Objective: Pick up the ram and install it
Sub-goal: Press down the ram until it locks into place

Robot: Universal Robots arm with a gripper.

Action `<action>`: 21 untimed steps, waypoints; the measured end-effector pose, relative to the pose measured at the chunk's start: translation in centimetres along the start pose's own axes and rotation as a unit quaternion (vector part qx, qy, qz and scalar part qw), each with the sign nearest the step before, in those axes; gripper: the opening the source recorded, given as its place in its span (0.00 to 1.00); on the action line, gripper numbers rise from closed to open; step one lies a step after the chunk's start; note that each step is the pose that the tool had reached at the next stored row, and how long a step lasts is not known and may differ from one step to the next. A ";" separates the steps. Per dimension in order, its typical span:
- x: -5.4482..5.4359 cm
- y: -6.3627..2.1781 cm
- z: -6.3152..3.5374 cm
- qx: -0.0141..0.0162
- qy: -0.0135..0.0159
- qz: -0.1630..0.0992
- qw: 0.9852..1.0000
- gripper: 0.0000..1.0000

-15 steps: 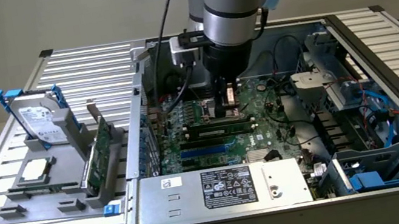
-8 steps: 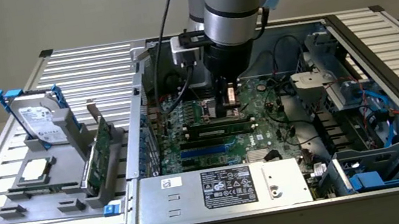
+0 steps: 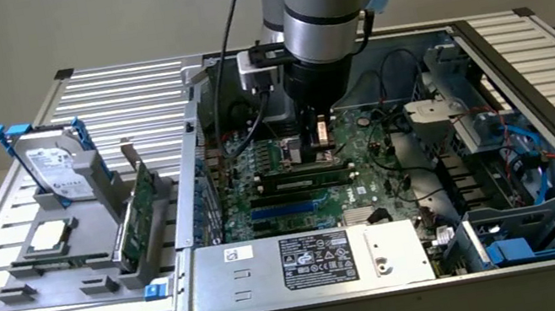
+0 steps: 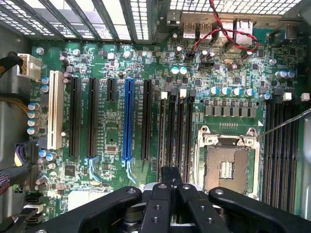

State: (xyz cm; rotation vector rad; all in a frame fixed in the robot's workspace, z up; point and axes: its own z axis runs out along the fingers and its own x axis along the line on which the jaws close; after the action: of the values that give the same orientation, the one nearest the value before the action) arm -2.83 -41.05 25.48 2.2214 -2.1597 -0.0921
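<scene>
The ram (image 3: 303, 170), a narrow green stick with black chips, stands on edge in a black slot on the motherboard (image 3: 374, 181) inside the open computer case. My gripper (image 3: 319, 141) hangs just behind and above it, beside the CPU socket (image 4: 228, 167). In the wrist view my gripper (image 4: 170, 171) is shut, its two black fingers pressed together with nothing visible between them, right over the row of black memory slots (image 4: 180, 131). From that view I cannot pick the ram out among the slots.
A blue expansion slot (image 4: 127, 119) and black slots lie beside the memory slots. The power supply (image 3: 308, 261) fills the case's front. Cables and drive bays (image 3: 504, 141) crowd the exterior view's right. A grey fixture (image 3: 78, 250) outside holds a hard drive, a chip and a tall green card (image 3: 139, 210).
</scene>
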 end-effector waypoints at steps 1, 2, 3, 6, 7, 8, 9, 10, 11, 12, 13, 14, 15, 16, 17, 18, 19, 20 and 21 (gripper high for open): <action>0.0 0.00 0.00 0.000 0.000 0.000 1.000 0.11; 0.0 0.00 0.00 0.000 0.000 0.000 1.000 0.11; 0.0 0.00 0.00 0.000 0.000 0.000 1.000 0.11; 0.0 0.00 0.00 0.000 0.000 0.000 1.000 0.11; 0.0 0.00 0.00 0.000 0.000 0.000 1.000 0.11; 0.0 0.00 0.00 0.000 0.000 0.000 1.000 0.11; 0.0 0.01 -0.01 0.000 0.000 0.000 1.000 0.11; 0.1 0.12 -0.01 0.000 0.000 0.000 1.000 0.11; 0.3 0.20 0.00 0.000 0.000 0.000 1.000 0.11; 0.5 0.25 0.01 0.000 0.000 0.000 1.000 0.11; 0.5 0.30 0.02 0.001 0.000 0.000 1.000 0.11; 0.6 0.31 0.04 0.002 0.000 0.001 1.000 0.11; 0.6 0.30 0.06 0.004 0.000 0.005 1.000 0.11; 0.6 0.29 0.09 0.004 0.000 0.012 1.000 0.11; 0.6 0.29 0.11 0.005 -0.001 0.018 1.000 0.11; 0.6 0.30 0.13 0.006 -0.001 0.025 1.000 0.11; 0.6 0.30 0.16 0.006 -0.002 0.032 0.999 0.11; 0.6 0.29 0.18 0.007 -0.002 0.039 0.999 0.11; 0.6 0.29 0.21 0.007 -0.003 0.046 0.999 0.11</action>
State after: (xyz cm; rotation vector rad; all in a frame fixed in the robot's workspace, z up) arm -3.12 -41.62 25.29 2.1268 -2.2689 -0.0792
